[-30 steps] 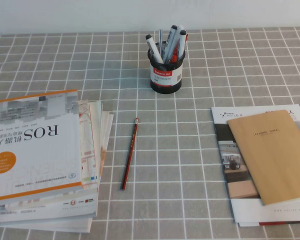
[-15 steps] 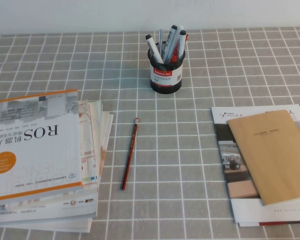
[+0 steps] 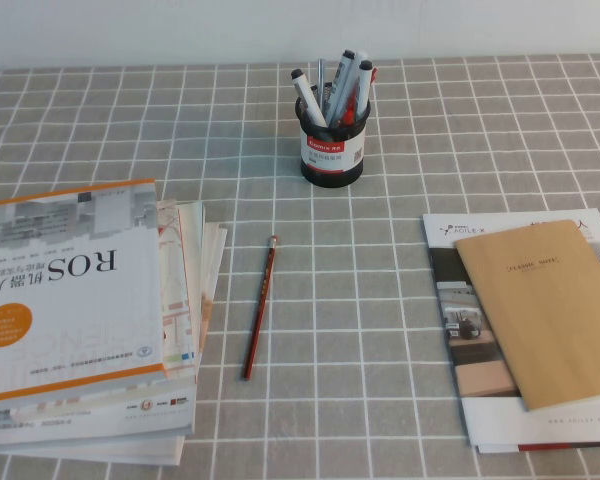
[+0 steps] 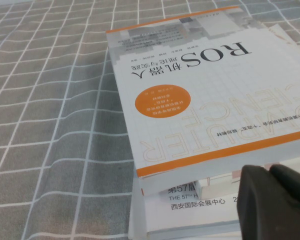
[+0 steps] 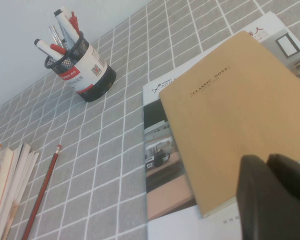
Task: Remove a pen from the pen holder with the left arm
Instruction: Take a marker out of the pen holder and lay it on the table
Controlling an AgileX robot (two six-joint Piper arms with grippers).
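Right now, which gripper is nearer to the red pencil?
Left, likely. The left gripper is at the near edge of the ROS book, which lies beside the pencil; the right gripper is over the brown notebook, farther off.

- The left gripper, low over the near corner of the white, orange-edged paperback book, showed as two chunky matte black fingers with rounded tops.
- These two fingers met along one thin dark seam, pressed side to side.
- Their surface looked smooth, dull and plain, like moulded plastic or rubber.
- The right gripper, low over the near edge of the tan card-covered notebook, had the same look: two blocky matte black fingers with rounded corners.
- A narrow dark seam ran between these too, the fingers pressed together.
- A faint grey sheen lay along the upper edges of both pairs.
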